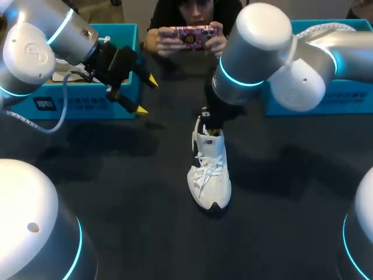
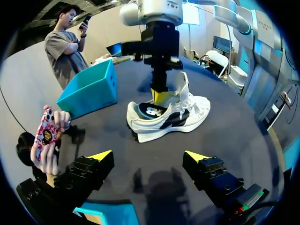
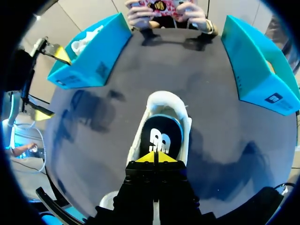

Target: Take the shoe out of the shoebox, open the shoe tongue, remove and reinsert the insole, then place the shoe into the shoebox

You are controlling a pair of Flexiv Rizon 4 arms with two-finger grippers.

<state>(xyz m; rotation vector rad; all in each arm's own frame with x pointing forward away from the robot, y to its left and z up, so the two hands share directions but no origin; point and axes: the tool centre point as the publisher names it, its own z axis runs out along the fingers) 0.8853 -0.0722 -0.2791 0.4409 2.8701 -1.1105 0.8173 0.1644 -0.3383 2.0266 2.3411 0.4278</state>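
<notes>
Dark counter (image 1: 128,192) is occupied at its middle by the shoe (image 1: 210,175), toe toward the near edge. The right hand (image 3: 154,157), pressed together, is set at the heel opening over the insole (image 3: 161,136). The left hand (image 1: 145,94) is held spread, well apart.

Silver arms (image 1: 262,52), cyan-glowing joint rings (image 1: 236,79), black yellow-tipped grippers (image 1: 145,95)

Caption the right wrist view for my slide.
Right hand, tips together, at the insole of the white sneaker.
</notes>
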